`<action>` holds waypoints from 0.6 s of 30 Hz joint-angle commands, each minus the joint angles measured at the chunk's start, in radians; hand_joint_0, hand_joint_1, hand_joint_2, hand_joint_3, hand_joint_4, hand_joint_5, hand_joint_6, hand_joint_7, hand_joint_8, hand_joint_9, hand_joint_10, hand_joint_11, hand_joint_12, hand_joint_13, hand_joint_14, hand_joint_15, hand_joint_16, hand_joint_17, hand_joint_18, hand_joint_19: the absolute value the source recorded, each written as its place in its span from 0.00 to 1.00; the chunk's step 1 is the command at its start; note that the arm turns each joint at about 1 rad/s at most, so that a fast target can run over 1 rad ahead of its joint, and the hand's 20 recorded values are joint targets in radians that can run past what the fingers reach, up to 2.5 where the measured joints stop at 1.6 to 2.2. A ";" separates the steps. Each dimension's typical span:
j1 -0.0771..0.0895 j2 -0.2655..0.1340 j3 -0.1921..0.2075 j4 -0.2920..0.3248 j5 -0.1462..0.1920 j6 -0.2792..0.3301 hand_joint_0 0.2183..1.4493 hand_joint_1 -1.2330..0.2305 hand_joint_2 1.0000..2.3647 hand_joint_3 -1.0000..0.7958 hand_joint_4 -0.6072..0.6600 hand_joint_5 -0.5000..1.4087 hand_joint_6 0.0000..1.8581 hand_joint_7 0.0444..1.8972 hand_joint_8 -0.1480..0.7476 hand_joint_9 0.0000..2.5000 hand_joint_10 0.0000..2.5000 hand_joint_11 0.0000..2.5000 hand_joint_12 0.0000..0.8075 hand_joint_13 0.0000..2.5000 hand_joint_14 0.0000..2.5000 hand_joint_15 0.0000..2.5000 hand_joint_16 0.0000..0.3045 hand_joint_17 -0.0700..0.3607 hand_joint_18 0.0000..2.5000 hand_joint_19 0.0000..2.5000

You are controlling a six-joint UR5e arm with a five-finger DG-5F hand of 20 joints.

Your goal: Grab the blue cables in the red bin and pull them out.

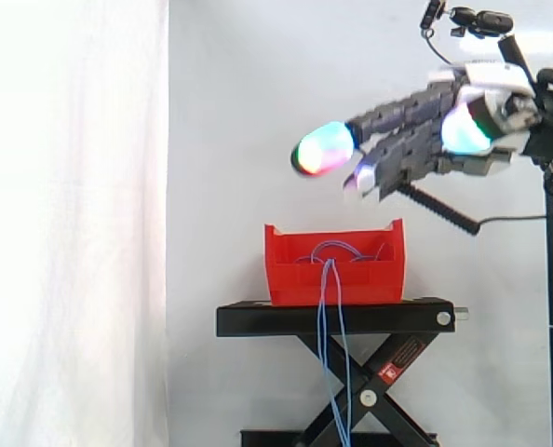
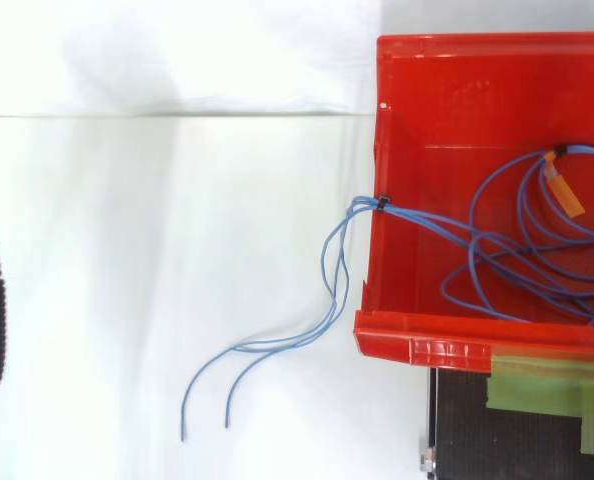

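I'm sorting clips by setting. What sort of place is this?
Probably a robot lab test rig: a white curtain backdrop, a red bin of blue cables on a black scissor stand, and a robot hand open above it.

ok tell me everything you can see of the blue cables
Thin blue cables, several strands, lie in loose loops on the floor of the red bin. A small black tie bunches them where they cross the bin's wall, and an orange tag sits on one loop. Their free ends spill over that wall and hang down past the black stand. The open hand is above, clear of them.
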 commanded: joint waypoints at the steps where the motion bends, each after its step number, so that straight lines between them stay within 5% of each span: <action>1: 0.007 -0.068 0.000 0.015 -0.036 -0.497 0.47 0.28 0.00 0.00 0.63 0.52 0.01 0.17 0.46 0.30 0.01 0.18 0.44 0.23 0.00 0.12 0.17 0.43 0.18 0.18; 4: 0.009 -0.117 0.000 0.055 -0.117 -0.490 0.46 0.25 0.00 0.00 0.63 0.52 0.01 0.22 0.45 0.33 0.01 0.33 0.44 0.24 0.01 0.16 0.17 0.43 0.18 0.19; 9: 0.012 -0.151 0.000 0.118 -0.200 -0.519 0.43 0.20 0.00 0.00 0.65 0.49 0.01 0.25 0.47 0.32 0.00 0.54 0.48 0.27 0.01 0.28 0.17 0.44 0.19 0.22; 16: 0.001 -0.161 0.000 0.302 -0.307 -0.683 0.42 0.19 0.00 0.00 0.65 0.48 0.01 0.23 0.49 0.30 0.00 0.51 0.49 0.28 0.01 0.29 0.18 0.44 0.20 0.23; 18: 0.000 -0.161 0.000 0.314 -0.332 -0.695 0.42 0.19 0.00 0.00 0.65 0.48 0.01 0.23 0.49 0.30 0.00 0.50 0.49 0.27 0.01 0.29 0.18 0.44 0.20 0.23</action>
